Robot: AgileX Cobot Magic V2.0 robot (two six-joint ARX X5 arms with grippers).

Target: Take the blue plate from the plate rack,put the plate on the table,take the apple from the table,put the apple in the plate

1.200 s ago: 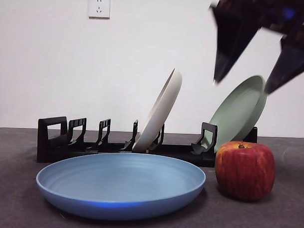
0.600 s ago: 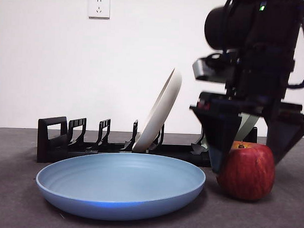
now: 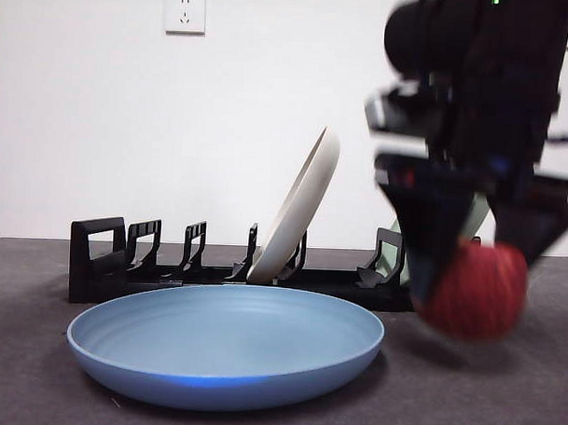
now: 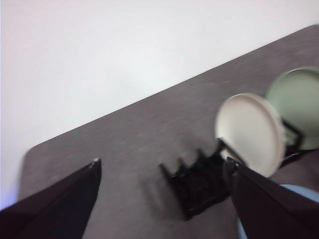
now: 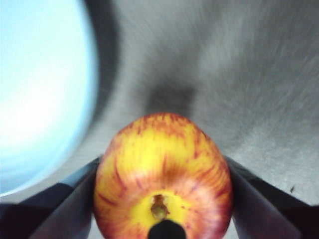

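The blue plate (image 3: 225,346) lies flat on the table (image 3: 26,371) in front of the plate rack (image 3: 105,262). My right gripper (image 3: 476,266) comes down from above at the right and is shut on the apple (image 3: 474,292), holding it a little above the table, just right of the plate's rim. In the right wrist view the apple (image 5: 162,164) sits between the jaws, stem up, with the blue plate (image 5: 40,89) beside it. My left gripper (image 4: 162,162) is open and empty, high above the rack (image 4: 199,184).
A cream-white plate (image 3: 298,208) leans in the rack's middle slots. A sage-green plate (image 4: 296,99) stands at the rack's right end, mostly hidden behind the arm in the front view. A wall socket (image 3: 185,12) is on the white wall behind.
My right gripper came down over the apple, closed on it and lifted it slightly off the table. The blue plate and rack have not moved.
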